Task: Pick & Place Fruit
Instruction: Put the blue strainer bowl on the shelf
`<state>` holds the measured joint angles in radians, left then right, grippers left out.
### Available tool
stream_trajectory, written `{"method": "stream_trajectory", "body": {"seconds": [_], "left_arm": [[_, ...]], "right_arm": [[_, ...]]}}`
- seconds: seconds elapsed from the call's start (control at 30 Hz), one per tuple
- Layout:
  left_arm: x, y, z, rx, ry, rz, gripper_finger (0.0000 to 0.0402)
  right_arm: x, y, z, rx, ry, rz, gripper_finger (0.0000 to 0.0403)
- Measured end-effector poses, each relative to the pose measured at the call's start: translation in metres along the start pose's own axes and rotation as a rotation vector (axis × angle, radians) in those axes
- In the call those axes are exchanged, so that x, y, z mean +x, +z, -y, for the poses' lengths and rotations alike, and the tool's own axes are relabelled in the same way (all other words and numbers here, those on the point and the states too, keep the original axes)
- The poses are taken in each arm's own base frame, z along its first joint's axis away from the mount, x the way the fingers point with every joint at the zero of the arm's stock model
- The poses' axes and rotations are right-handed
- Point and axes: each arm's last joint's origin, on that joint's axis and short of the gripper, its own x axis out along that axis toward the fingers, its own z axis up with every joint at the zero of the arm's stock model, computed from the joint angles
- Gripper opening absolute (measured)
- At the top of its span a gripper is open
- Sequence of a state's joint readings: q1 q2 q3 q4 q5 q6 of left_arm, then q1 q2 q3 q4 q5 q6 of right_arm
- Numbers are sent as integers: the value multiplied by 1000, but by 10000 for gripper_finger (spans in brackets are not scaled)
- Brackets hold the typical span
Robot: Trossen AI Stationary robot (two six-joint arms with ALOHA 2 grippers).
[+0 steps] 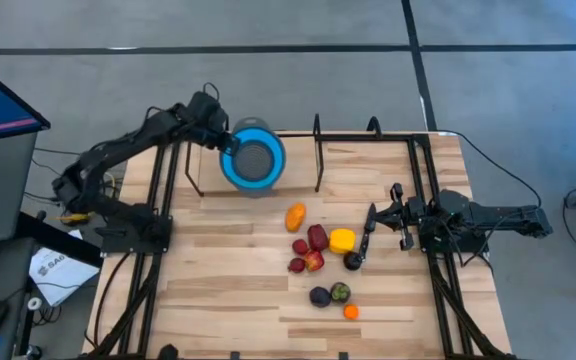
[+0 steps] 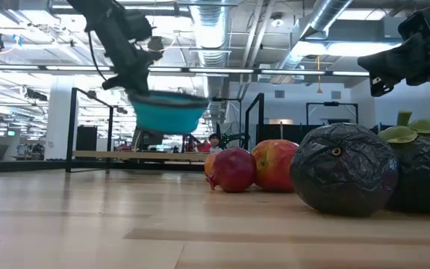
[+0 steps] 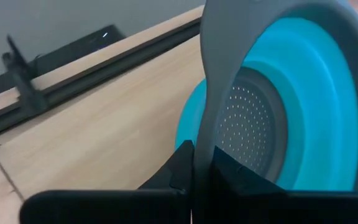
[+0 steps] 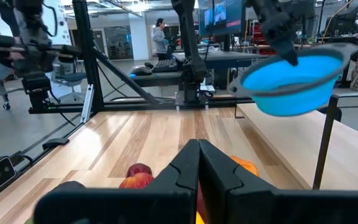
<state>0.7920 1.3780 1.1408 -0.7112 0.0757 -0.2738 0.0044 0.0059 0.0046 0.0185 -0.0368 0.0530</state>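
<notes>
A wooden desk (image 1: 218,290) stood in an open workshop. The fruit (image 1: 317,252) lay loose just right of its middle, none placed yet. The left jaws (image 1: 226,141), clamped on the blue bowl (image 1: 253,160), held it aloft; the right jaws (image 1: 370,222) were together.

The right hand (image 4: 197,163) hides most of the fruit (image 4: 139,176) in its wrist view; the blue bowl (image 3: 303,106) is cut off by the left wrist picture's edge.

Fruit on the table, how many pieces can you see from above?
10, all right of the middle: orange piece, dark red, yellow, two small reds, red apple, dark round one, purple, greenish-purple, tiny orange. More may hide.
</notes>
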Motion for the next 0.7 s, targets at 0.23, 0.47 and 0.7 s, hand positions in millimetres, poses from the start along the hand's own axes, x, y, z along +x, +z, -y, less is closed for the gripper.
{"method": "stream_trajectory", "body": {"seconds": [0.23,0.47,0.7], "left_arm": [[7,2,-15,-38,40,-35,17],[12,3,-24,-65,62,-54,18],[25,3,-25,-66,78,-91,21]], "right_arm": [[0,0,0,0,0,0,1],[0,0,0,0,0,0,1],[0,0,0,0,0,0,1]]}}
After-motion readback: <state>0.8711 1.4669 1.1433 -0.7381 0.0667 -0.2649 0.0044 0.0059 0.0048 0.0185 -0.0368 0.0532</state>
